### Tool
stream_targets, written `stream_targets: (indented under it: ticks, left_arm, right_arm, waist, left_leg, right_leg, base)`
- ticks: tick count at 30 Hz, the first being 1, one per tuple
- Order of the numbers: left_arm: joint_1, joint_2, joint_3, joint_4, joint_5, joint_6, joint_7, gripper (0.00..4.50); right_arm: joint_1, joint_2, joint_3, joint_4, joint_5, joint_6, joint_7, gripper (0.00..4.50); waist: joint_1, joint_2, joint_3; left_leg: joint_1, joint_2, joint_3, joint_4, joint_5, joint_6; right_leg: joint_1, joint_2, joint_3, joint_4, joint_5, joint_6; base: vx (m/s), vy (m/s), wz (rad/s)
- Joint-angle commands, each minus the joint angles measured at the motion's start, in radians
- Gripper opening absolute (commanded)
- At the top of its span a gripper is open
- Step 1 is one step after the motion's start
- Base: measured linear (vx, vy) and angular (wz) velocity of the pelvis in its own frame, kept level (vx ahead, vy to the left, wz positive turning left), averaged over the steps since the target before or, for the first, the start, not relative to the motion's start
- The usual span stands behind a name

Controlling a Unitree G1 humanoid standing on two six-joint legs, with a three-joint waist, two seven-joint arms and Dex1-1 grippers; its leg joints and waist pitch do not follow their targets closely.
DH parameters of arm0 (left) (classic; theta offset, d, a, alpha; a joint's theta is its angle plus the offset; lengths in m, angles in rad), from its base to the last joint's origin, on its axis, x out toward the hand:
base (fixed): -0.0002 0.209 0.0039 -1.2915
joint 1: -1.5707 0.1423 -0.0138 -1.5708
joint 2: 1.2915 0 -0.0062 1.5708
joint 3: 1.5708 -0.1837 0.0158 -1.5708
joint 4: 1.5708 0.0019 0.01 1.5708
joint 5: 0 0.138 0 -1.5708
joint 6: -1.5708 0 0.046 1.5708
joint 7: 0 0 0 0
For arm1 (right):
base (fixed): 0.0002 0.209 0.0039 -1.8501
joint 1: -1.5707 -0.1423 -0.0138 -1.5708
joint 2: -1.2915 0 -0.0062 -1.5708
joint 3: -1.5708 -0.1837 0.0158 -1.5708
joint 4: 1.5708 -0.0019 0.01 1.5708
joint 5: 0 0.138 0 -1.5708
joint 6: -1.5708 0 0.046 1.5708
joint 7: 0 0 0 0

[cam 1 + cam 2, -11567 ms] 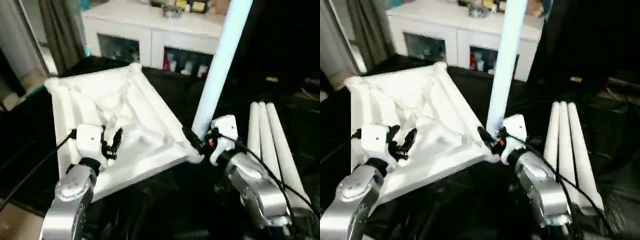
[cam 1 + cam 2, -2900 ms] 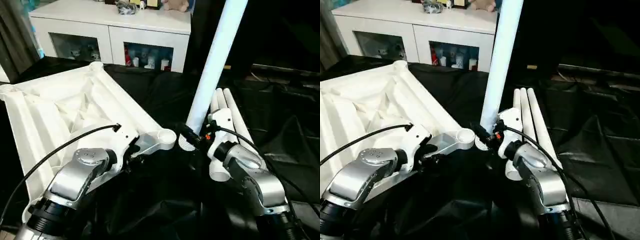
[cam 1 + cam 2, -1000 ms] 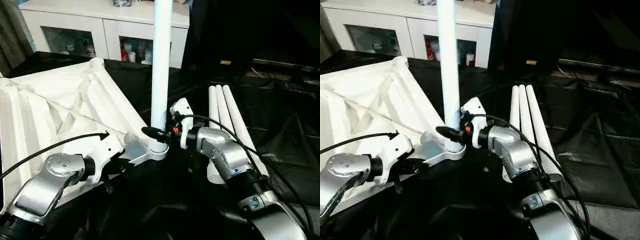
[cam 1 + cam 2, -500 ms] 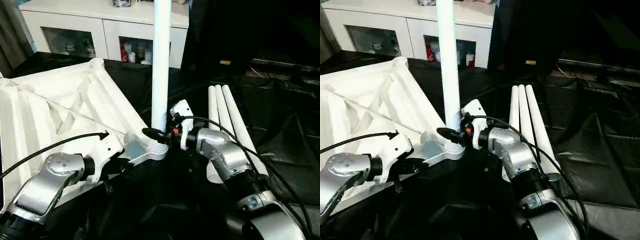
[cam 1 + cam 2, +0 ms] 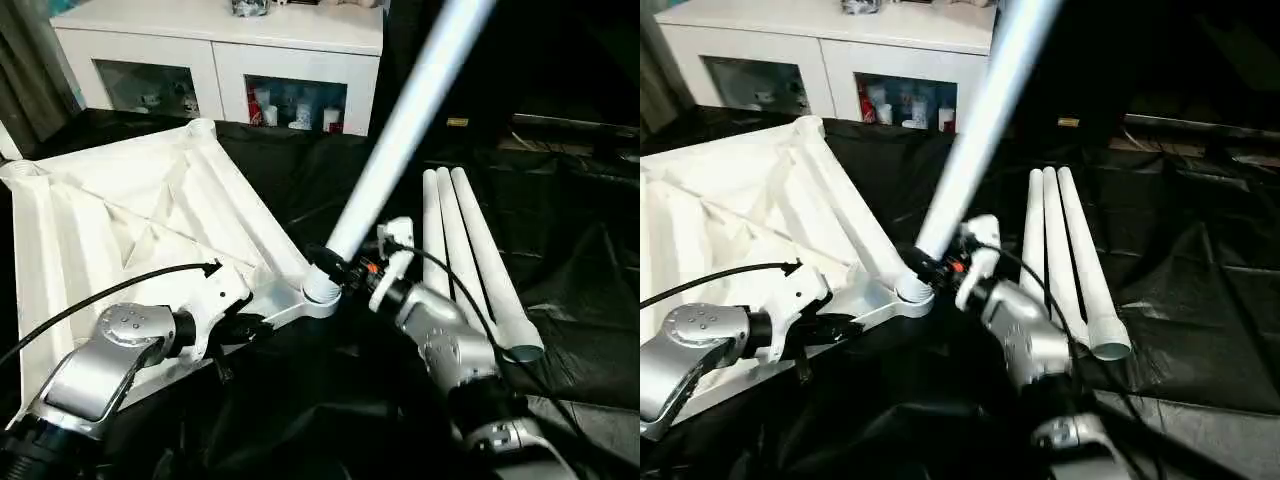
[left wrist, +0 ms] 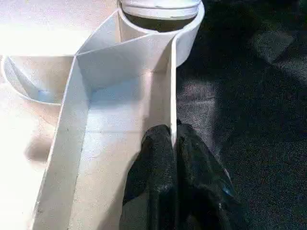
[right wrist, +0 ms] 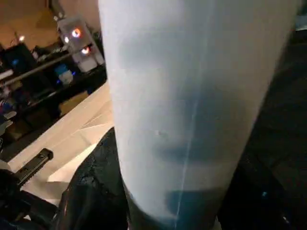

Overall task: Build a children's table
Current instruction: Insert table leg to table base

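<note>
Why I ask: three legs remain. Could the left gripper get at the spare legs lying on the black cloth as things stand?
Probably not. The left gripper is shut on the tabletop's rim, and the right gripper with its tilted leg stands between it and the spare legs.

The upturned tabletop (image 5: 130,215) is taken as landmark. A leg (image 5: 400,140) is set in its near right corner socket (image 5: 318,295), tilted rightward. Three spare legs (image 5: 465,250) are laid side by side to its right. A cabinet (image 5: 225,60) is placed behind it.
</note>
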Motion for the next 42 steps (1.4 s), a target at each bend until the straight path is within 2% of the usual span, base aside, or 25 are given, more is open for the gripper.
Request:
stream_targets:
  ticks: [1, 4, 6, 8, 9, 10, 11, 12, 14, 15, 16, 17, 18, 19, 20, 21, 24, 28, 30, 32, 33, 35, 37, 38, 42]
  left_arm:
    - [-0.044, -0.013, 0.034, -0.016, -0.016, -0.06, 0.009, 0.0]
    - [-0.052, -0.014, 0.036, -0.001, -0.011, -0.07, 0.008, 0.0]
    - [-0.068, -0.015, 0.035, 0.024, -0.003, -0.082, 0.002, 0.0]
    - [-0.072, -0.014, 0.032, 0.029, 0.001, -0.085, 0.0, 0.0]
    - [-0.072, -0.014, 0.031, 0.029, 0.001, -0.086, 0.0, 0.0]
    - [-0.073, -0.013, 0.027, 0.032, 0.005, -0.09, -0.002, 0.0]
    - [-0.071, -0.014, 0.025, 0.031, 0.006, -0.092, -0.002, 0.0]
    - [-0.07, -0.017, 0.023, 0.028, 0.006, -0.092, -0.001, 0.0]
    - [-0.067, -0.017, 0.022, 0.025, 0.006, -0.092, -0.001, 0.0]
    - [-0.064, -0.019, 0.02, 0.023, 0.008, -0.093, -0.001, 0.0]
    - [-0.063, -0.021, 0.02, 0.022, 0.008, -0.094, -0.001, 0.0]
    - [-0.064, -0.023, 0.019, 0.023, 0.009, -0.094, -0.001, 0.0]
    - [-0.064, -0.023, 0.018, 0.023, 0.01, -0.095, -0.002, 0.0]
    - [-0.065, -0.025, 0.017, 0.023, 0.011, -0.095, -0.002, 0.0]
    - [-0.065, -0.026, 0.015, 0.023, 0.012, -0.095, -0.004, 0.0]
    - [-0.066, -0.028, 0.014, 0.023, 0.014, -0.096, -0.005, 0.0]
    - [-0.07, -0.028, 0.007, 0.025, 0.019, -0.1, -0.014, 0.0]
    - [-0.077, -0.031, -0.012, 0.02, 0.011, -0.105, -0.05, 0.0]
    - [-0.079, -0.029, -0.019, 0.023, 0.001, -0.111, -0.078, 0.0]
    - [-0.081, -0.027, -0.028, 0.024, -0.011, -0.114, -0.112, 0.0]
    - [-0.081, -0.027, -0.028, 0.024, -0.011, -0.114, -0.112, 0.0]
    - [-0.09, -0.016, -0.042, 0.031, -0.012, -0.115, -0.157, 0.0]
    - [-0.092, -0.015, -0.043, 0.033, -0.011, -0.115, -0.164, 0.0]
    - [-0.099, -0.012, -0.045, 0.041, -0.009, -0.123, -0.178, 0.0]
    - [-0.113, -0.009, -0.047, 0.063, 0.003, -0.139, -0.195, 0.0]
  right_arm:
    - [0.053, -0.027, 0.002, 0.046, -0.047, 0.009, -0.033, 1.9]
    - [0.066, -0.033, 0.018, 0.037, -0.071, -0.025, -0.041, 1.9]
    - [0.076, -0.054, 0.073, 0.004, -0.135, -0.057, -0.047, 1.9]
    - [0.071, -0.063, 0.096, 0.003, -0.161, -0.06, -0.042, 1.9]
    - [0.069, -0.064, 0.098, 0.003, -0.164, -0.059, -0.041, 1.9]
    - [0.058, -0.07, 0.117, 0.01, -0.182, -0.046, -0.038, 1.9]
    - [0.042, -0.079, 0.141, 0.022, -0.205, -0.041, -0.033, 1.9]
    - [0.024, -0.086, 0.165, 0.036, -0.224, -0.036, -0.021, 1.9]
    - [0.012, -0.087, 0.178, 0.045, -0.232, -0.029, -0.013, 1.9]
    - [-0.004, -0.087, 0.192, 0.056, -0.236, -0.018, -0.001, 1.9]
    - [-0.016, -0.088, 0.203, 0.064, -0.241, -0.01, 0.008, 1.9]
    - [-0.026, -0.09, 0.212, 0.071, -0.247, -0.002, 0.018, 1.9]
    - [-0.034, -0.093, 0.222, 0.079, -0.254, 0.003, 0.028, 1.9]
    - [-0.039, -0.095, 0.227, 0.085, -0.26, 0.005, 0.037, 1.9]
    - [-0.057, -0.099, 0.241, 0.113, -0.275, 0.004, 0.059, 1.9]
    - [-0.066, -0.101, 0.246, 0.128, -0.279, 0.002, 0.068, 1.9]
    - [-0.09, -0.105, 0.254, 0.165, -0.283, -0.007, 0.095, 1.9]
    - [-0.109, -0.117, 0.259, 0.196, -0.271, -0.032, 0.183, 1.9]
    - [-0.116, -0.123, 0.259, 0.211, -0.261, -0.041, 0.234, 1.9]
    - [-0.129, -0.133, 0.258, 0.243, -0.262, -0.056, 0.284, 1.9]
    - [-0.129, -0.133, 0.258, 0.243, -0.262, -0.056, 0.284, 1.9]
    - [-0.149, -0.154, 0.266, 0.292, -0.275, -0.102, 0.347, 1.9]
    - [-0.153, -0.157, 0.266, 0.301, -0.277, -0.111, 0.359, 1.9]
    - [-0.16, -0.161, 0.264, 0.316, -0.28, -0.127, 0.374, 1.9]
    - [-0.175, -0.169, 0.258, 0.354, -0.294, -0.18, 0.379, 1.9]
  waist:
    - [-0.004, 0.018, -0.052]
    - [-0.002, 0.02, -0.051]
    - [-0.001, 0.017, -0.05]
    - [0.002, 0.015, -0.049]
    - [0.001, 0.015, -0.049]
    - [0.001, 0.009, -0.048]
    - [0.002, 0.012, -0.048]
    - [-0.001, 0.0, -0.047]
    - [-0.002, 0.006, -0.044]
    - [-0.004, -0.003, -0.043]
    - [-0.003, 0.002, -0.043]
    - [-0.008, -0.004, -0.042]
    - [-0.008, -0.002, -0.042]
    - [-0.012, -0.007, -0.041]
    - [-0.013, -0.007, -0.04]
    - [-0.017, -0.011, -0.037]
    - [-0.02, -0.011, -0.036]
    - [-0.02, -0.011, -0.028]
    - [-0.019, -0.011, -0.028]
    - [-0.021, -0.017, -0.019]
    - [-0.02, -0.017, -0.02]
    - [-0.019, -0.02, -0.016]
    - [-0.017, -0.02, -0.015]
    - [-0.017, -0.022, -0.011]
    - [-0.017, -0.023, -0.012]
  left_leg:
    - [0.04, 0.064, -0.032, -0.098, -0.432, -0.076]
    - [0.042, 0.065, -0.032, -0.098, -0.44, -0.075]
    - [0.04, 0.065, -0.031, -0.099, -0.431, -0.074]
    - [0.04, 0.065, -0.03, -0.099, -0.428, -0.075]
    - [0.04, 0.065, -0.03, -0.099, -0.431, -0.074]
    - [0.04, 0.065, -0.031, -0.099, -0.439, -0.071]
    - [0.039, 0.066, -0.032, -0.099, -0.438, -0.071]
    - [0.037, 0.066, -0.032, -0.1, -0.434, -0.067]
    - [0.039, 0.066, -0.033, -0.099, -0.451, -0.069]
    - [0.039, 0.066, -0.031, -0.098, -0.456, -0.067]
    - [0.041, 0.066, -0.035, -0.099, -0.468, -0.07]
    - [0.037, 0.066, -0.037, -0.101, -0.473, -0.072]
    - [0.038, 0.066, -0.038, -0.101, -0.476, -0.074]
    - [0.04, 0.067, -0.037, -0.101, -0.49, -0.076]
    - [0.041, 0.066, -0.038, -0.1, -0.5, -0.076]
    - [0.04, 0.066, -0.038, -0.101, -0.51, -0.076]
    - [0.042, 0.066, -0.041, -0.101, -0.532, -0.079]
    - [0.042, 0.067, -0.04, -0.109, -0.53, -0.074]
    - [0.047, 0.068, -0.038, -0.108, -0.542, -0.074]
    - [0.042, 0.068, -0.039, -0.111, -0.542, -0.067]
    - [0.044, 0.069, -0.039, -0.109, -0.543, -0.066]
    - [0.044, 0.069, -0.038, -0.109, -0.535, -0.06]
    - [0.047, 0.072, -0.037, -0.11, -0.532, -0.059]
    - [0.045, 0.071, -0.038, -0.112, -0.535, -0.057]
    - [0.046, 0.072, -0.037, -0.113, -0.53, -0.057]
  right_leg:
    - [0.008, -0.06, 0.033, -0.088, -0.325, -0.192]
    - [0.004, -0.062, 0.036, -0.092, -0.349, -0.187]
    - [0.003, -0.061, 0.035, -0.094, -0.357, -0.177]
    - [0.003, -0.061, 0.036, -0.093, -0.367, -0.171]
    - [0.003, -0.061, 0.037, -0.094, -0.375, -0.17]
    - [0.001, -0.063, 0.038, -0.097, -0.396, -0.168]
    - [0.002, -0.065, 0.038, -0.097, -0.408, -0.165]
    - [0.003, -0.064, 0.037, -0.097, -0.423, -0.161]
    - [-0.003, -0.066, 0.039, -0.101, -0.456, -0.157]
    - [-0.004, -0.066, 0.039, -0.104, -0.47, -0.151]
    - [-0.005, -0.069, 0.04, -0.104, -0.493, -0.147]
    - [-0.003, -0.067, 0.038, -0.104, -0.502, -0.142]
    - [-0.004, -0.068, 0.038, -0.104, -0.505, -0.141]
    - [-0.008, -0.067, 0.038, -0.106, -0.513, -0.138]
    - [-0.009, -0.068, 0.038, -0.107, -0.527, -0.137]
    - [-0.012, -0.068, 0.038, -0.11, -0.541, -0.132]
    - [-0.013, -0.07, 0.037, -0.112, -0.566, -0.127]
    - [-0.015, -0.064, 0.037, -0.114, -0.511, -0.133]
    - [-0.018, -0.065, 0.039, -0.114, -0.503, -0.138]
    - [-0.018, -0.066, 0.04, -0.115, -0.504, -0.141]
    - [-0.018, -0.067, 0.04, -0.115, -0.509, -0.141]
    - [-0.02, -0.069, 0.043, -0.116, -0.514, -0.146]
    - [-0.021, -0.07, 0.043, -0.116, -0.508, -0.15]
    - [-0.021, -0.069, 0.043, -0.116, -0.508, -0.151]
    - [-0.02, -0.07, 0.044, -0.116, -0.508, -0.154]
  base:
    - [0.0, 0.0, 0.0]
    - [0.0, 0.0, 0.0]
    - [0.0, 0.0, 0.0]
    - [0.0, 0.0, 0.0]
    - [0.0, 0.0, 0.0]
    - [0.0, 0.0, 0.0]
    - [0.0, 0.0, 0.0]
    - [0.0, 0.0, 0.0]
    - [0.0, 0.0, 0.0]
    - [0.0, 0.0, 0.0]
    - [0.0, 0.0, 0.0]
    - [0.0, 0.0, 0.0]
    - [0.0, 0.0, 0.0]
    - [0.0, 0.0, 0.0]
    - [0.0, 0.0, 0.0]
    - [0.0, 0.0, 0.0]
    - [0.0, 0.0, 0.0]
    - [0.0, 0.0, 0.0]
    - [0.0, 0.0, 0.0]
    - [0.0, 0.0, 0.0]
    - [0.0, 0.0, 0.0]
    - [0.0, 0.0, 0.0]
    - [0.0, 0.0, 0.0]
    - [0.0, 0.0, 0.0]
    - [0.0, 0.0, 0.0]
